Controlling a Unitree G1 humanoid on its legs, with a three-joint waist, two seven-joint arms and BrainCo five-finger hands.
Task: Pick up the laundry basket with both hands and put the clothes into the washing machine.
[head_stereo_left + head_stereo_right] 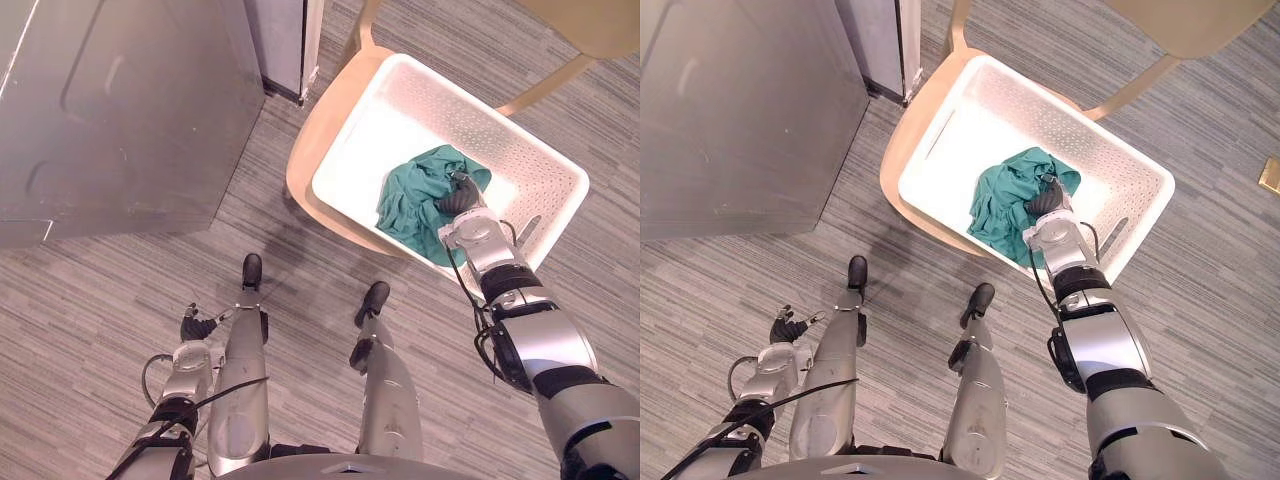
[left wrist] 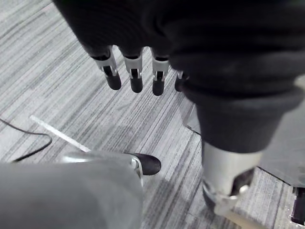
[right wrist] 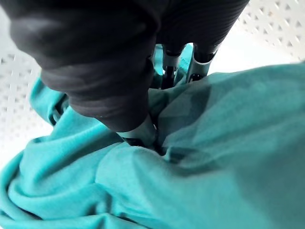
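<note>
**Finding: drop risk at the basket**

My right hand (image 1: 458, 198) is sunk in the green cloth (image 1: 412, 200), which lies in the white basket (image 1: 545, 150) on the chair (image 1: 312, 140). I cannot tell whether it grips. A loose hold would drop the cloth short of the washing machine (image 1: 120, 110). My right arm reaches forward and down. My left hand (image 1: 196, 326) hangs relaxed, well apart from the basket.

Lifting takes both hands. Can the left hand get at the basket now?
Probably not: the left hand hangs low over the floor, far from the basket on the chair.
</note>
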